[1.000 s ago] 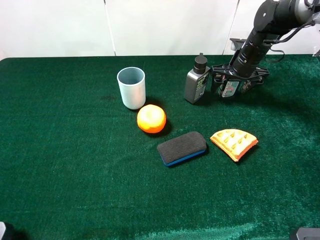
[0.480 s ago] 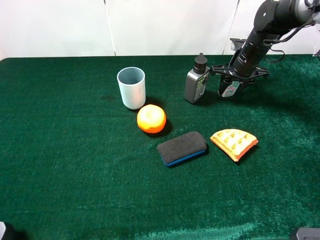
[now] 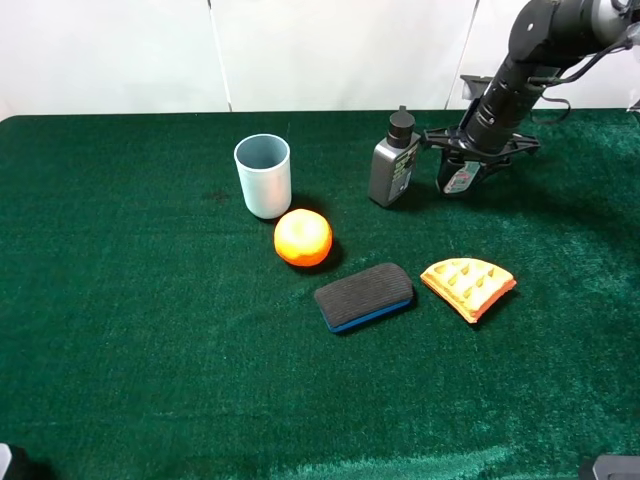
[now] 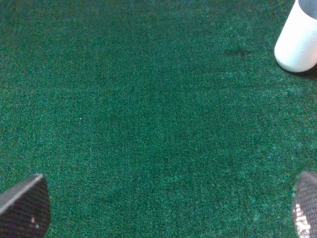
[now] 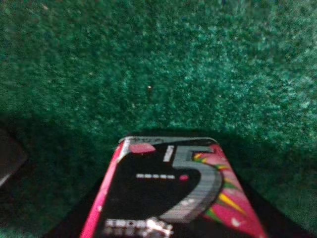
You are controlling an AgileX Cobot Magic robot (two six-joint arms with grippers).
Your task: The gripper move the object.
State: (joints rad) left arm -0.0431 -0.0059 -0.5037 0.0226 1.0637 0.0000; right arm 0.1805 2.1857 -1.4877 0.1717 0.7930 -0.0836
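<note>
The left tool [image 4: 165, 208] hangs over bare green counter [image 3: 120, 300], its two fingertips [image 4: 25, 206] spread wide with nothing between them; its wrist view catches the white cup [image 4: 297, 42] well apart from them. In the high view the cup [image 3: 263, 175] stands upright at the back left of the group, with an orange [image 3: 302, 238] touching or nearly touching it at its 5 o'clock. At the orange's 5 o'clock lies a dark eraser [image 3: 364, 296] with a blue base. A grey bottle [image 3: 394, 165] with a black cap stands at the cup's 3 o'clock, well apart from it. A waffle piece [image 3: 468, 287] lies at the eraser's 3 o'clock. The object [image 3: 459, 180] sits just beside the bottle at its 3 o'clock, near the counter's back edge. The right tool [image 3: 460, 172] is clamped on it from above. The right wrist view shows the object [image 5: 173, 193] close up and tilted – black with a grey 5 and pink and green streaks.
</note>
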